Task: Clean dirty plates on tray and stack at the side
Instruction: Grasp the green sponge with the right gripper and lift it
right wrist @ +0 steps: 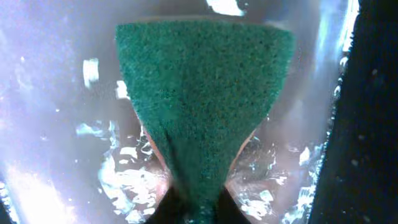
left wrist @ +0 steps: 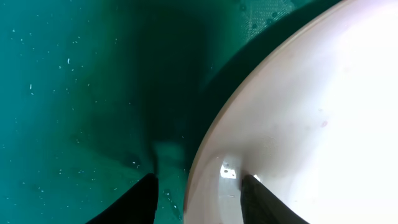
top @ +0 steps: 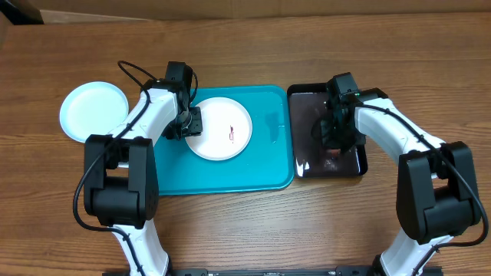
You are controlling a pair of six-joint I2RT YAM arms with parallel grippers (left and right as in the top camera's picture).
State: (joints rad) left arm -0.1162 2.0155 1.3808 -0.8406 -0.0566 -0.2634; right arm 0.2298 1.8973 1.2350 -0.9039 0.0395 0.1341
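1. Your right claw [right wrist: 196,208] is pinching the green sponge [right wrist: 205,93] by its near end. The pad narrows to a wedge between the fingers and fans out wide beyond them.
2. Sponge and claw sit low inside the black tray [top: 307,146], whose floor looks wet and glossy (bright glints all around the pad).
3. Your left claw [left wrist: 199,180] straddles the left rim of the white plate [top: 215,115], with one finger [left wrist: 261,199] on the plate's inner face and the other outside, over the tray floor. They do not squeeze the rim but merely bracket it.
4. That plate lies in the middle of the turquoise tray [top: 230,172] and carries a small red-brown smear [top: 232,133] right of its centre.
5. A second pale plate [top: 93,111] rests on the counter [top: 245,230], just off the turquoise tray's left end.
6. The black tray lies against the turquoise tray's right side (long edges side by side).
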